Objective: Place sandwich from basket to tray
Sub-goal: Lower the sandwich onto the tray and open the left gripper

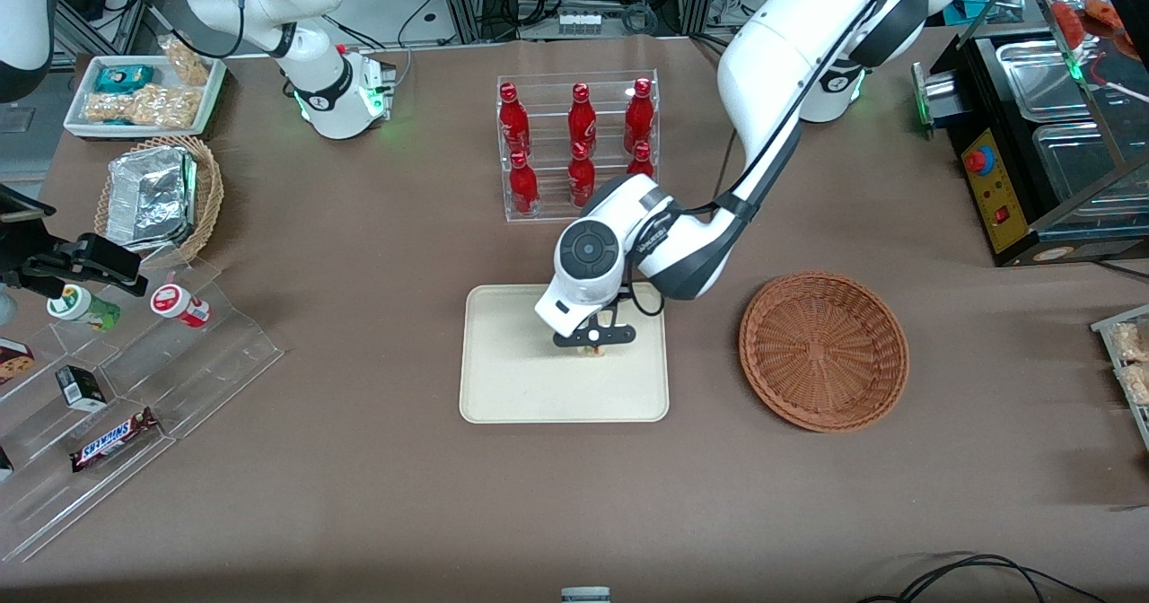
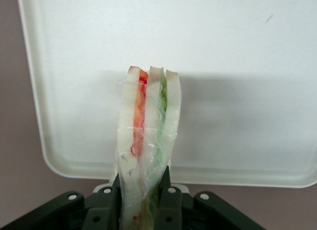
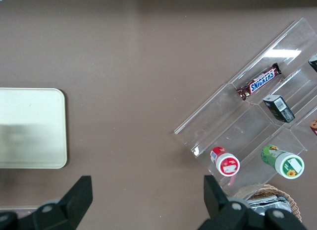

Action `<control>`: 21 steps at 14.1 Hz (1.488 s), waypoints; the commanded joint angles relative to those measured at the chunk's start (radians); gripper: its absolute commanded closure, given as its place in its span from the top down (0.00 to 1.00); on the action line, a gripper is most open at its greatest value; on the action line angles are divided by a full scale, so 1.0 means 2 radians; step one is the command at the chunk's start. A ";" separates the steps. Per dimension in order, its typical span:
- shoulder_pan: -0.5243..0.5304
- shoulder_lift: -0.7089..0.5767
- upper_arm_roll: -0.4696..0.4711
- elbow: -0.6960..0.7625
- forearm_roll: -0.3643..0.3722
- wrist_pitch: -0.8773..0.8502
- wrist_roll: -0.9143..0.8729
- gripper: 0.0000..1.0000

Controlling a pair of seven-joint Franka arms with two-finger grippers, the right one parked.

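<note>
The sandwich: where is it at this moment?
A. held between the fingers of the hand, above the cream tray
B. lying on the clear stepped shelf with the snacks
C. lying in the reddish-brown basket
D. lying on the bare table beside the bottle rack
A. The left wrist view shows the sandwich clamped in the hand over the tray; the front view shows the basket holding nothing.

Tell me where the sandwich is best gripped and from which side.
Grip the sandwich across its flat bread faces, coming from above, as the gripper over the tray does now: the faces are broad and parallel, so fingers press the layers together, not apart.
</note>
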State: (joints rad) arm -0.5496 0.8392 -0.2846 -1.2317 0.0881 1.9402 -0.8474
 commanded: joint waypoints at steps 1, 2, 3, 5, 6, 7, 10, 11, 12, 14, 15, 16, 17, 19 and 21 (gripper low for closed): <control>-0.008 0.025 0.007 0.038 0.006 0.007 -0.006 0.34; -0.008 0.028 0.007 0.037 0.006 0.011 -0.023 0.38; -0.008 0.028 0.007 0.037 0.010 0.012 -0.035 0.45; -0.008 0.028 0.007 0.037 0.020 0.012 -0.049 0.59; -0.008 0.028 0.007 0.038 0.020 0.012 -0.054 0.62; -0.008 0.025 0.008 0.039 0.020 0.012 -0.056 0.63; -0.005 0.008 0.009 0.047 0.020 -0.004 -0.079 0.77; -0.004 -0.005 0.011 0.047 0.020 -0.024 -0.086 0.87; -0.002 -0.027 0.012 0.047 0.017 -0.051 -0.090 1.00; 0.028 -0.075 0.011 0.041 0.004 -0.103 -0.087 1.00; 0.045 -0.095 0.009 0.041 -0.005 -0.131 -0.083 1.00; 0.061 -0.116 0.009 0.040 -0.019 -0.167 -0.074 1.00; 0.073 -0.133 0.009 0.040 -0.029 -0.197 -0.060 1.00; 0.096 -0.169 0.011 0.035 -0.031 -0.274 -0.054 1.00; 0.141 -0.215 0.010 0.016 -0.030 -0.323 -0.024 1.00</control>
State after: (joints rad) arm -0.3365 0.5097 -0.2608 -1.1166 0.0450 1.3486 -0.9535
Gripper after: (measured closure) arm 0.000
